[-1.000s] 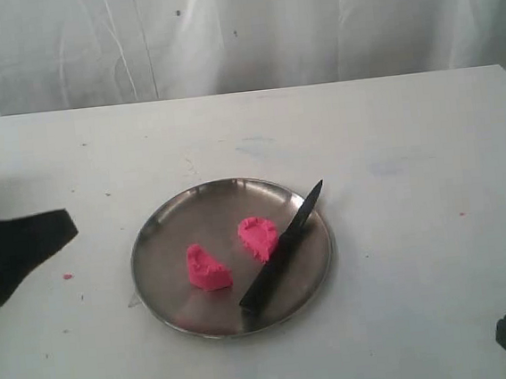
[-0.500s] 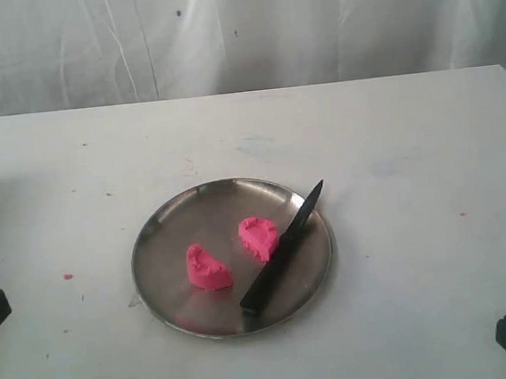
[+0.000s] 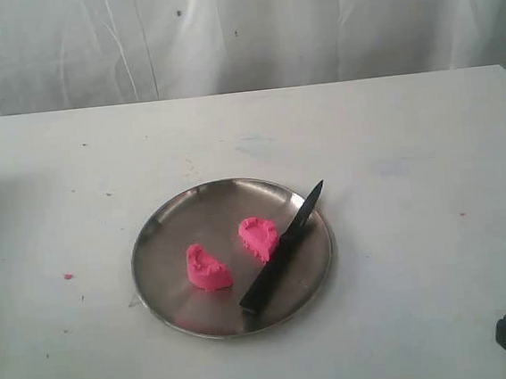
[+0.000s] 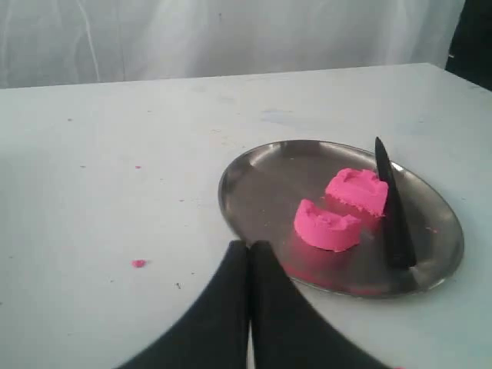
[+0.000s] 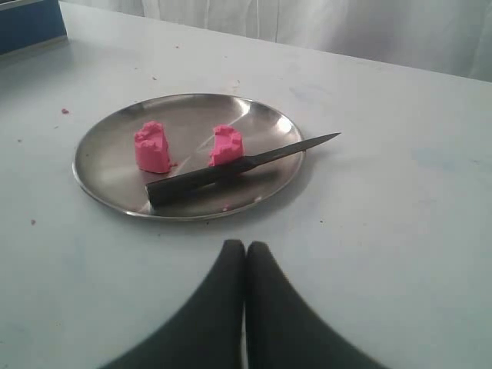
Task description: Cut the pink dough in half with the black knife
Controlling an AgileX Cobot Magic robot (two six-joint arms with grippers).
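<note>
- My left fingers (image 4: 237, 261) are pressed together and hold nothing.
- My right fingers (image 5: 234, 261) are closed too, also empty.
- The pink dough (image 3: 209, 268) lies in two halves (a little apart) on the steel plate (image 3: 210, 213), which stands on the bench (image 3: 409, 139).
- The black knife (image 3: 281, 248) lies across the plate just beside one half; perhaps it touches it.
</note>
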